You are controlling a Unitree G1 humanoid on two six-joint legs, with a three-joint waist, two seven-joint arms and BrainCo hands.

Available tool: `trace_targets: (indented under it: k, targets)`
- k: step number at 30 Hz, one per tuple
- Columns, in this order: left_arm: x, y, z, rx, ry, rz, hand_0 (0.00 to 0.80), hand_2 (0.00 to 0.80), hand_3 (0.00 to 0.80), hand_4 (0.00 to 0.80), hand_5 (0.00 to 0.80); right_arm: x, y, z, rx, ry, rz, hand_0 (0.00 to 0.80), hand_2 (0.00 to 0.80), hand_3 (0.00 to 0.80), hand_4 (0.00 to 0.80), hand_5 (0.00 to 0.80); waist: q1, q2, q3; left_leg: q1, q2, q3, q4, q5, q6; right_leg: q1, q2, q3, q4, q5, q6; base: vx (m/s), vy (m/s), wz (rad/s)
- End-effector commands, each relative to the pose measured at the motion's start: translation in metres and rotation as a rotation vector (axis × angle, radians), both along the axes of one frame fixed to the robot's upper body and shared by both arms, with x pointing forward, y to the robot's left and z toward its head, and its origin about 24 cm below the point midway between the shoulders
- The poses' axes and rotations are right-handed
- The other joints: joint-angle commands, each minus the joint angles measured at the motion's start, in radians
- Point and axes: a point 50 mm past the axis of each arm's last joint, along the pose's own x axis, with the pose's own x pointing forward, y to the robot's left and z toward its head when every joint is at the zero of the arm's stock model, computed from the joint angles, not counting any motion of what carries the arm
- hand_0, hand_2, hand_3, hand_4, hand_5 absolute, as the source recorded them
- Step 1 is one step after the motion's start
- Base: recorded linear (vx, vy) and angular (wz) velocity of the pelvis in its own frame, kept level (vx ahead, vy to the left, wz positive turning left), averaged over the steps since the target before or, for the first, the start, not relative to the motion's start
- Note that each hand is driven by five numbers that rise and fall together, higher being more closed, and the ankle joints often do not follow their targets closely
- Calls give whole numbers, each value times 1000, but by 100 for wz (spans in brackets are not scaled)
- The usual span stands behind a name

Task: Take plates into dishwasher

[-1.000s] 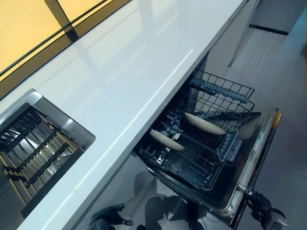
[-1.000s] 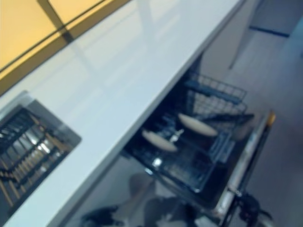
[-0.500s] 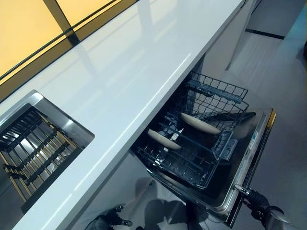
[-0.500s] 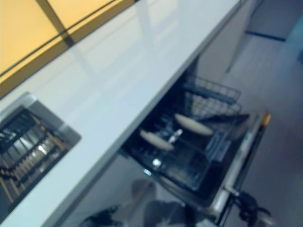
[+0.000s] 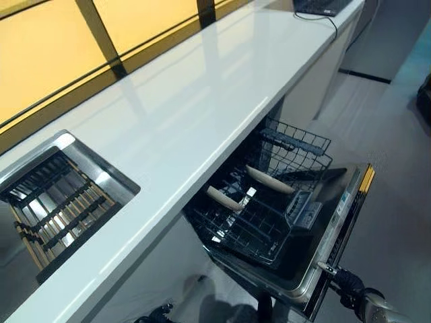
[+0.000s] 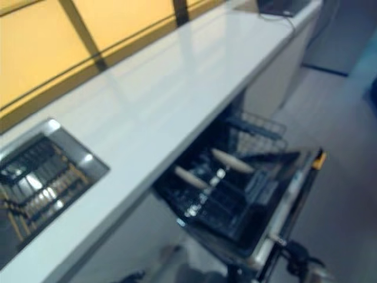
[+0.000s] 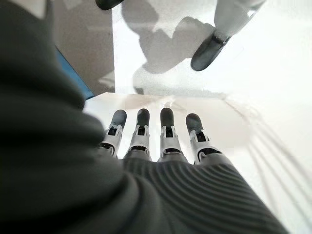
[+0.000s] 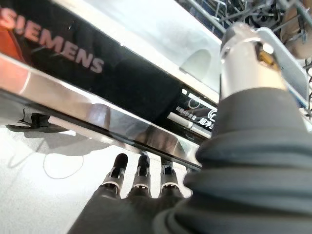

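Two pale plates (image 5: 224,198) (image 5: 269,180) stand on edge in the dark wire rack (image 5: 259,235), which is pulled out over the dishwasher's lowered door (image 5: 337,225). My right hand (image 5: 351,296) is at the door's outer edge, low on the right. In the right wrist view its straight fingers (image 8: 141,171) lie under the steel edge of the door (image 8: 97,122) and its thumb (image 8: 243,63) rises above it. My left hand (image 5: 156,313) hangs low beside the cabinet; its fingers (image 7: 166,127) are straight and hold nothing.
A long white counter (image 5: 188,114) runs above the dishwasher. A steel sink (image 5: 64,145) with a slatted rack inside sits at its left end. A dark flat device (image 5: 316,5) with a cable lies at the far end. Grey floor lies to the right.
The whole picture has shifted, so the camera has moved and more of the counter's far end shows. The right hand stays at the door's edge. The plates have not moved in the rack.
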Motion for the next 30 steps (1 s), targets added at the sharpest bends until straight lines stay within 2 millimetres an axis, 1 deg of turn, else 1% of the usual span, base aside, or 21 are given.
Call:
trace_targets:
  k: [1, 7, 10, 16, 19, 23, 27, 30]
  targets:
    - [-1, 13, 1, 88, 6, -46, 0, 0, 0, 0, 0, 97, 149, 101, 298, -547, 471, 0, 0, 0, 0, 0, 115, -42, -81, -93, -83, -22, 18, 42, 68, 99, -48, -27, 125, -196, 79, 142, 128, 6]
    - [-11, 21, -2, 96, 35, -14, 0, 0, 0, 0, 0, 100, 154, 104, 285, -539, 500, 0, 0, 0, 0, 0, 145, -55, -105, -78, -114, -57, 40, 16, 91, 131, -56, -12, 114, -187, 87, 134, 90, 16]
    - [-19, 24, -6, 97, 52, 8, 0, 0, 0, 0, 0, 102, 153, 104, 278, -534, 504, 0, 0, 0, 0, 0, 164, -59, -112, -64, -125, -68, 52, 1, 98, 152, -63, -14, 111, -185, 93, 152, 92, 24]
    - [-35, 31, -11, 91, 83, 46, 0, 0, 0, 0, 0, 111, 152, 114, 253, -566, 476, 0, 0, 0, 0, 0, 209, -61, -131, -55, -147, -89, 79, -22, 116, 176, -84, -21, 97, -165, 111, 138, 107, 16]
    - [-39, 32, -12, 94, 91, 54, 0, 0, 0, 0, 0, 114, 157, 121, 250, -599, 464, 0, 0, 0, 0, 0, 230, -65, -130, -58, -155, -96, 101, -36, 127, 179, -102, -23, 107, -161, 122, 88, 92, 1]
    - [-44, 37, -12, 103, 100, 62, 0, 0, 0, 0, 0, 116, 169, 127, 231, -632, 497, 0, 0, 0, 0, 0, 260, -74, -123, -71, -164, -103, 143, -54, 139, 192, -127, -31, 123, -154, 134, 87, 76, 55]
    - [-48, 42, -12, 113, 105, 69, 0, 0, 0, 0, 0, 114, 182, 132, 234, -663, 550, 0, 0, 0, 0, 0, 284, -84, -120, -76, -170, -112, 175, -73, 151, 214, -148, -36, 140, -150, 142, 98, 60, -8]
    - [-50, 44, -12, 120, 109, 68, 0, 0, 0, 0, 0, 112, 189, 136, 228, -686, 571, 0, 0, 0, 0, 0, 299, -91, -130, -79, -173, -126, 177, -75, 159, 219, -160, -40, 152, -142, 145, 103, 56, 54]
